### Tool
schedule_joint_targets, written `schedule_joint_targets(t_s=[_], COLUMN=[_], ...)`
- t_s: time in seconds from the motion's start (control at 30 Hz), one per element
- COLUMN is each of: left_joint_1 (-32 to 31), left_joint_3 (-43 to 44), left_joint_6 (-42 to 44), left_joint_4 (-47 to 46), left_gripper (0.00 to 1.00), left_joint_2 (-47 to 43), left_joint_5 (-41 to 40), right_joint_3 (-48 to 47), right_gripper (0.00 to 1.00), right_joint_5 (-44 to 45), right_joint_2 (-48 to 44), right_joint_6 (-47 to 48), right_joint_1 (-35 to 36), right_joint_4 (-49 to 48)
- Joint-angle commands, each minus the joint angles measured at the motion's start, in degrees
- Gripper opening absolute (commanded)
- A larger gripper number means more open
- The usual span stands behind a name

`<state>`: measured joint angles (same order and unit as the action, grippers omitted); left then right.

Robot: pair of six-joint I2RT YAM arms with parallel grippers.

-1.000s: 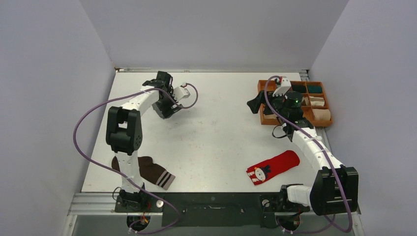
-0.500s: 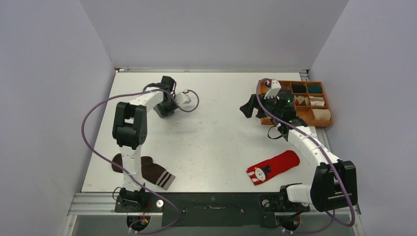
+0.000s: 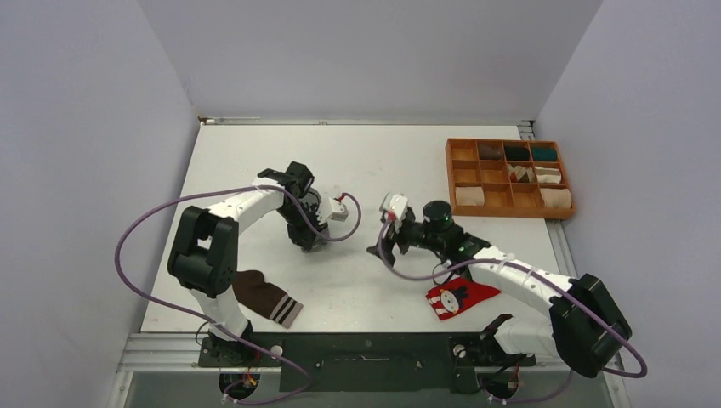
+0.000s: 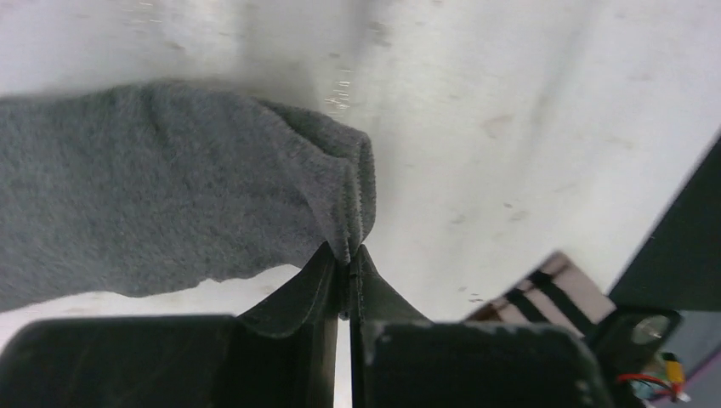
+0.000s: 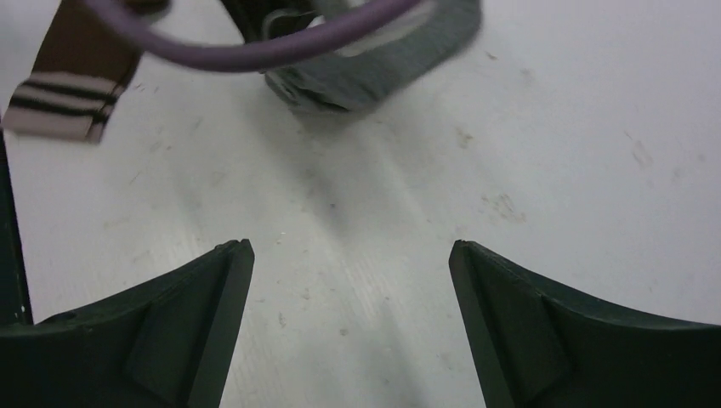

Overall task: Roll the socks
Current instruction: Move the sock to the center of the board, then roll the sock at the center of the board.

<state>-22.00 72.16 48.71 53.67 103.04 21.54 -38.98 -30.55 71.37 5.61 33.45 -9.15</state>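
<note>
My left tool (image 4: 346, 268) is pinched tight on the hem of the grey sock (image 4: 170, 187), which spreads from the fingers toward 10 o'clock in the wrist view, flat on the table (image 3: 374, 161). My right tool (image 5: 349, 251) sits at 3 o'clock from the left one in the overhead view, its fingers spread wide with nothing between them, and the grey sock lies ahead of it at 9 o'clock.

I count three socks: the grey one, one brown sock (image 3: 268, 299) with a striped cuff at 7 o'clock from the left tool, and one red sock (image 3: 463, 293) at 5 o'clock from the right tool, partly under the right arm.

One wooden tray (image 3: 448, 170) holding rolled bundles sits at the table's 2 o'clock corner. A purple cable (image 5: 255, 55) crosses in front of the grey sock in the right wrist view.
</note>
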Motion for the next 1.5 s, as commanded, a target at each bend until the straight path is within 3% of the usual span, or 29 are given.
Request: schedule_joint_targets(t_s=[0.0, 0.17, 0.27, 0.4, 0.67, 0.83, 0.97, 1.17, 1.23, 1.33, 1.4, 1.47], left_joint_1=[0.3, 0.3, 0.3, 0.4, 0.5, 0.3, 0.2, 0.3, 0.7, 2.3, 3.5, 5.3], left_joint_3=[-3.9, -7.3, -7.9, -6.1, -4.7, -2.5, -2.6, -2.6, -2.6, -2.4, -2.8, -3.0], left_joint_6=[1.2, 0.1, -0.3, -0.1, 1.9, 2.2, 2.5, 2.2, 2.7, 4.5, 4.5, 4.9], left_joint_4=[5.1, 3.7, 3.1, 5.6, 8.4, 9.3, 9.6, 9.3, 9.6, 10.5, 9.7, 9.3], left_gripper=[0.0, 0.0, 0.0, 0.0, 0.0, 0.0, 0.0, 0.0, 0.0, 0.1, 0.36, 0.54], left_joint_2=[-4.0, -4.2, -2.5, 1.0, 4.7, 5.1, 5.6, 6.2, 5.5, 3.4, 1.6, -0.3], left_joint_5=[10.9, 12.2, 13.8, 17.3, 21.1, 23.1, 23.3, 23.1, 23.7, 26.1, 27.0, 28.4], right_joint_3=[8.4, 3.4, 1.7, -4.0, -4.0, -4.1, -3.5, -5.5, -5.9, -5.5, -5.4, -6.4], right_gripper=[0.9, 0.9, 0.91, 1.0, 0.71, 0.68, 0.55, 0.18, 0.1, 0.05, 0.05, 0.05], right_joint_5=[-4.3, 0.5, -2.7, -8.5, -11.2, -10.6, -8.6, -8.8, -7.8, -6.2, -6.1, -6.5], right_joint_2=[-0.3, 13.3, 21.4, 28.6, 33.9, 35.8, 36.3, 36.2, 35.4, 34.1, 33.2, 32.8], right_joint_6=[21.1, 29.0, 28.6, 28.1, 25.5, 23.1, 22.3, 22.0, 21.7, 21.3, 19.0, 16.2], right_joint_1=[8.8, 16.5, 16.9, 17.8, 18.1, 19.1, 20.0, 20.4, 20.4, 20.4, 20.4, 20.4], right_joint_4=[-18.5, -23.0, -30.7, -29.1, -34.9, -37.6, -38.2, -30.3, -27.1, -23.2, -21.7, -18.7])
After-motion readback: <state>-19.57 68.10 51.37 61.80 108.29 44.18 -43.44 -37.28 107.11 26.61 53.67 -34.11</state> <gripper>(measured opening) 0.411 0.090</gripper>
